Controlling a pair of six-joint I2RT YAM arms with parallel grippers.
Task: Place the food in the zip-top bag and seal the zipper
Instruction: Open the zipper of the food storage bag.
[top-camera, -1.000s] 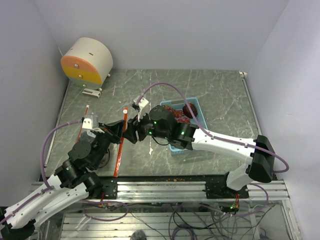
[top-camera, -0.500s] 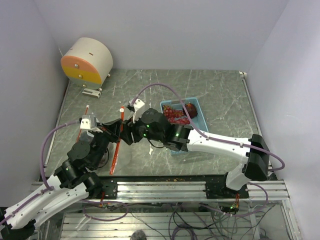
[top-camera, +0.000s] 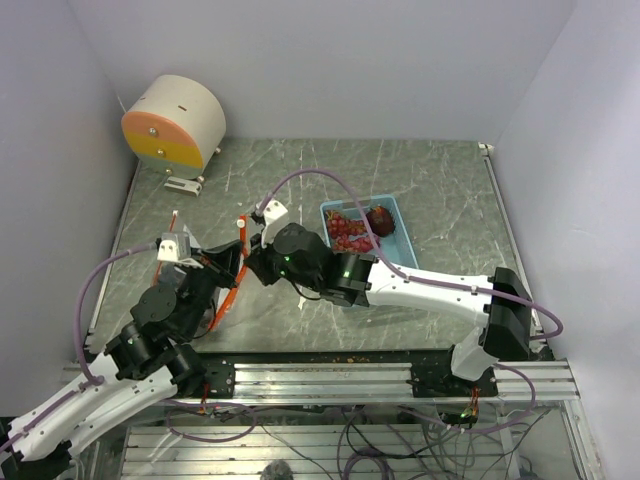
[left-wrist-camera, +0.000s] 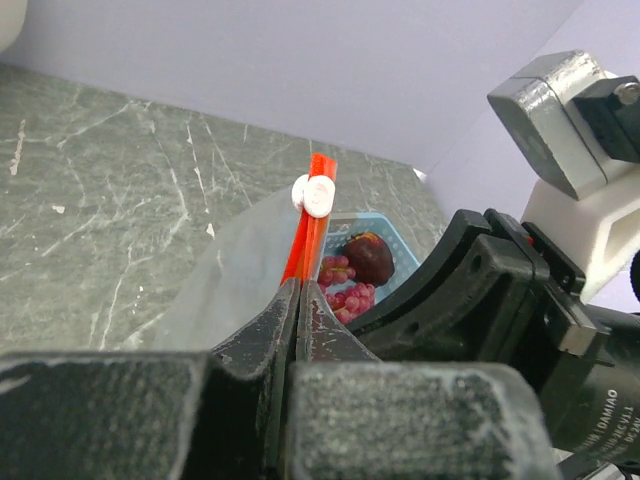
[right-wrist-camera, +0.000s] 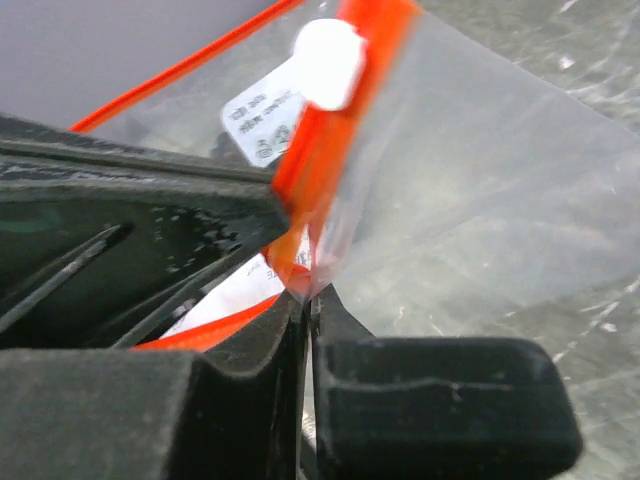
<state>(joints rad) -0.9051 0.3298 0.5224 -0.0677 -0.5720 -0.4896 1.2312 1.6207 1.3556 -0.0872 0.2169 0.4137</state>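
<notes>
Blurred label (right-wrist-camera: 262, 126) on zip-top bag (right-wrist-camera: 480, 200)

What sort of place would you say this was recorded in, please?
Probably a robotics lab test cell: a marble-patterned tabletop boxed in by plain pale walls, an aluminium mounting rail with loose cables beneath, and a blue tray of red fruit set out as a prop.
</notes>
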